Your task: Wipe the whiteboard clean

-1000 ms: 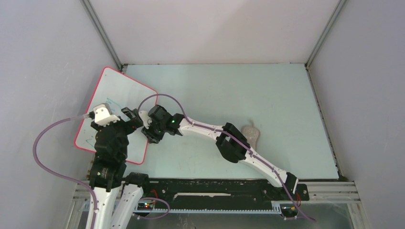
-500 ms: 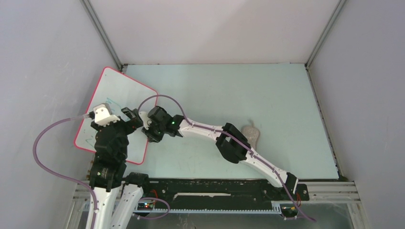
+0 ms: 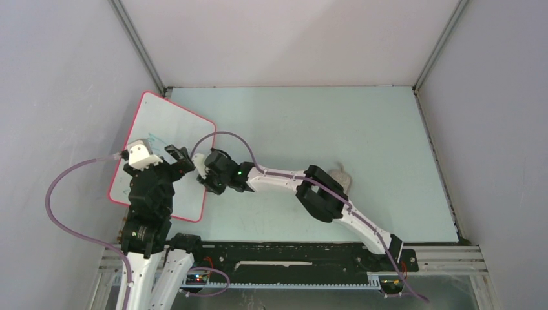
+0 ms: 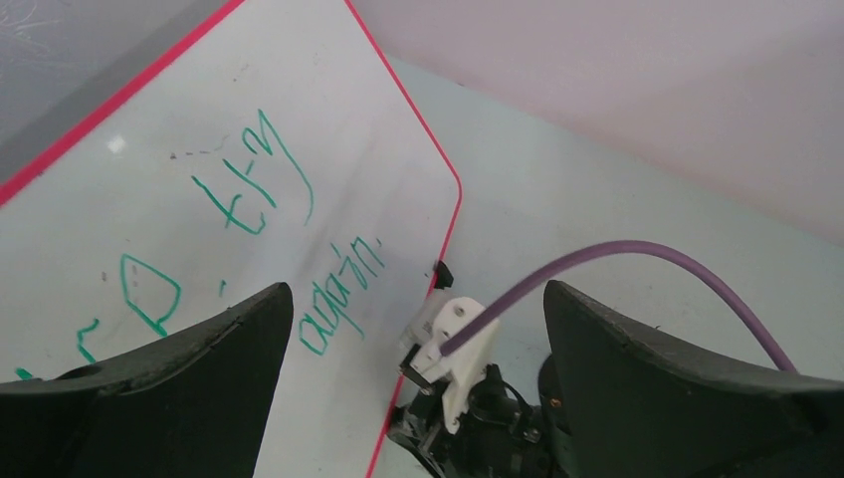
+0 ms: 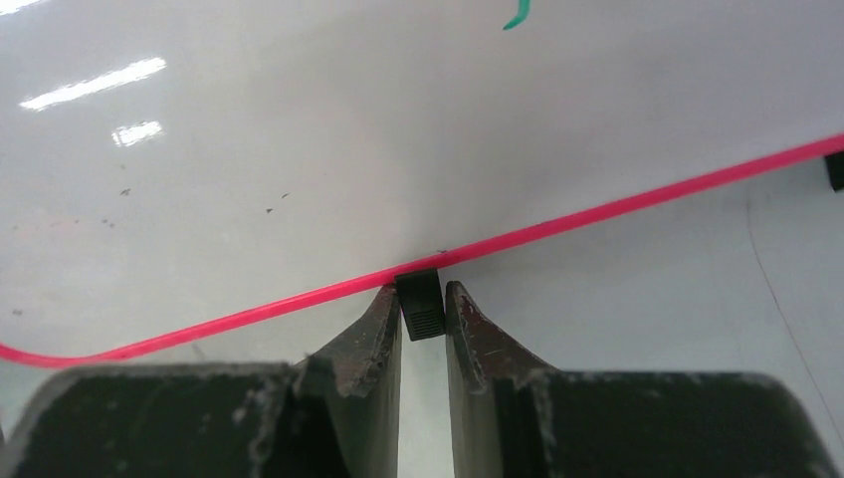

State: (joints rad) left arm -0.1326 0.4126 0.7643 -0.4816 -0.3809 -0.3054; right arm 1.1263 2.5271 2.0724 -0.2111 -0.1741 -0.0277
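Whiteboard, large white rectangular panel with thin red-pink rim [image 3: 165, 126], sits at the left end of the pale green desk [image 3: 362, 129], its outer long edge against the grey side wall; cannot tell whether it lies fully flat. Green handwriting [image 4: 259, 189] on the board is intact, so wiping is not yet begun. Right gripper [image 5: 422, 299] is at the board's desk-side edge, jaws nearly together and clamped on a small black clip [image 5: 420, 317] fixed to the rim. Left gripper [image 4: 418, 294] hovers above the board's near half, jaws wide apart, holding nothing. Small grey knobbly cloth pad [image 3: 340, 174] lies well apart from the board, partly behind the right arm. Judgement: current step is securing or repositioning the board by its clip. Next move calls for keeping that thin grip from slipping, then letting go of the clip.
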